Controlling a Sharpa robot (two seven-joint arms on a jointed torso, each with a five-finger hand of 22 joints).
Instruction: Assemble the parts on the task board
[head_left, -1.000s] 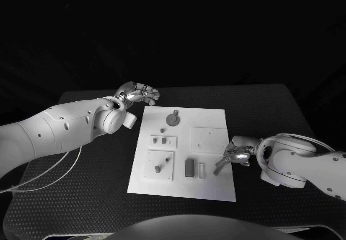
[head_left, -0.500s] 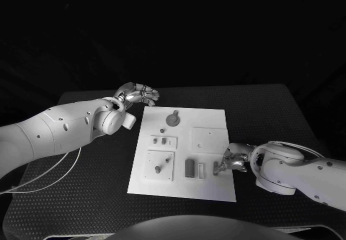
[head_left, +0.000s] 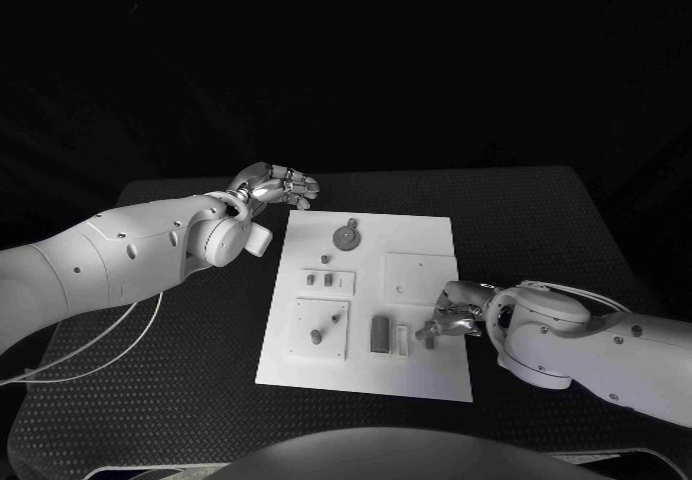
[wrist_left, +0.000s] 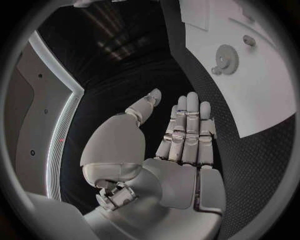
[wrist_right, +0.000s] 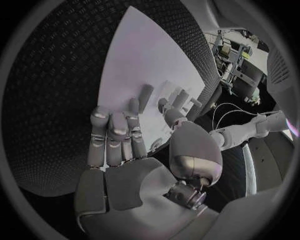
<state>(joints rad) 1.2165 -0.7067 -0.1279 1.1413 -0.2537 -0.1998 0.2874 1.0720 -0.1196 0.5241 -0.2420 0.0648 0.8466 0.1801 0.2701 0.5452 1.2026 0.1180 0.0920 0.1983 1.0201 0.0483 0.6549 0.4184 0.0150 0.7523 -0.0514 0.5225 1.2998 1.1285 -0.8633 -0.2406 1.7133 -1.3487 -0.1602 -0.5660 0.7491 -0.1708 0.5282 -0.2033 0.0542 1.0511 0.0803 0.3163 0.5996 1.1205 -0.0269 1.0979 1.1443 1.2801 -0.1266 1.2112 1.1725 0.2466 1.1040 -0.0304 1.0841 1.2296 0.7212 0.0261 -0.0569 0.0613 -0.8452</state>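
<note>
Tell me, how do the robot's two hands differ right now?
The left hand hovers off the board's far left corner, over the black table; the right hand reaches over the board's right edge. The left hand's fingers lie straight and together, with nothing near them; the right hand's fingers point at small parts on the board. Both are silver, and neither plainly holds anything.
</note>
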